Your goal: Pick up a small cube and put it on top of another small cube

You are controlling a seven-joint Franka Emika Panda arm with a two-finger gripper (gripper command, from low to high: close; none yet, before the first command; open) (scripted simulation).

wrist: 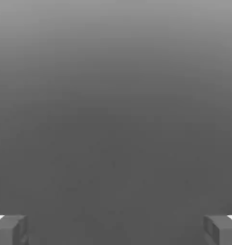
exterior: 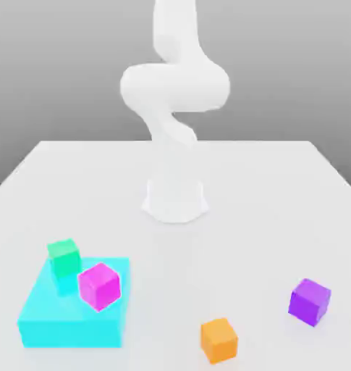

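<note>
My gripper [wrist: 116, 229] jaws are spread wide on nothing. Green cube [exterior: 64, 257] and pink cube [exterior: 99, 285] sit on the flat cyan slab [exterior: 73, 322]; orange cube [exterior: 219, 339] and purple cube [exterior: 310, 301] lie near the table's [exterior: 265, 203] front edge, well apart.

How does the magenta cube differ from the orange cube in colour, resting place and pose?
The magenta cube is pink-purple; the orange cube is orange. The magenta cube sits on the cyan block, while the orange cube rests directly on the white table. The magenta cube sits flat, turned at an angle; the orange cube sits flat too. Both are small cubes of similar size.
</note>
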